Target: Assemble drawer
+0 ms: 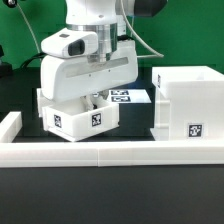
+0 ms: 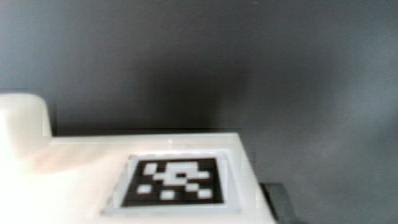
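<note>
a: what is taking up most of the exterior view?

b: the black table (image 1: pixel 110 195) is spreading across the whole scene, and the white arm (image 1: pixel 90 45) is reaching down from the top, over the middle of it. the long low rail (image 1: pixel 120 152) is lying along the near side, turning up at the exterior view's left end.

a: and the drawer parts?

b: the housing (image 1: pixel 190 95) is standing upright on the exterior view's right, just behind the rail, showing a small square tag (image 1: pixel 193 130) on its front face. the front tray (image 1: pixel 75 118) is sitting towards the left of centre, also just behind the rail, showing two tags on its near walls, one on each. a flat white sheet is lying between the front tray and the housing, with two tags facing up.

a: where is the gripper?

b: the gripper (image 1: pixel 100 92) is hanging right over the front tray, its tips dipping to the tray's upper edge. the wrist body and the tray wall are partly hiding the fingers, so i cannot tell whether they are spread or pinching the wall.

a: is the wrist view helping?

b: not much. it is showing a blurred white surface (image 2: pixel 71 170) carrying one black-and-white tag (image 2: pixel 178 180), with the dark table behind it. a rounded white lump (image 2: pixel 22 120) is rising at one edge. i cannot tell which part this is.
</note>
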Action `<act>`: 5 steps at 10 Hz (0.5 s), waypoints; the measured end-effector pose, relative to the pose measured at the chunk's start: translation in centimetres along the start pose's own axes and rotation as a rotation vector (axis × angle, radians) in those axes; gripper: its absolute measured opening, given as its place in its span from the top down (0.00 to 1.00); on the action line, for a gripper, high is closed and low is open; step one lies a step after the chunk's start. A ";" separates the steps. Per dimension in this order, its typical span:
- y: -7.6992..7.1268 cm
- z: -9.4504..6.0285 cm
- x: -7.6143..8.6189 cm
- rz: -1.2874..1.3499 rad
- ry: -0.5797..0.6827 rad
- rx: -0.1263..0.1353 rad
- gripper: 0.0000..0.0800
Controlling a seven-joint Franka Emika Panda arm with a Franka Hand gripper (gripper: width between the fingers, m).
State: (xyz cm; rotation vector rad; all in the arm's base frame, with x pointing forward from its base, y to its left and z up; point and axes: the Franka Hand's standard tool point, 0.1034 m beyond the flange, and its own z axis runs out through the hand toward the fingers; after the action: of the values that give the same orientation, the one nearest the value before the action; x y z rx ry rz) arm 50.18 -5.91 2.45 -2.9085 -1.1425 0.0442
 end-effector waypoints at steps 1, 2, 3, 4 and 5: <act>0.0 0.0 -0.1 -0.063 -0.001 0.000 0.95; 0.1 0.0 -0.1 -0.130 -0.003 -0.001 0.95; 0.2 0.0 -0.3 -0.202 -0.006 -0.003 0.95; 0.2 0.0 -0.2 -0.271 -0.009 -0.005 0.95; 0.1 0.0 0.0 -0.366 -0.018 -0.012 0.95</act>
State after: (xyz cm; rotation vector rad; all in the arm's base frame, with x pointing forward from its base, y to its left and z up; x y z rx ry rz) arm 50.26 -5.98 2.44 -2.6624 -1.6596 0.0588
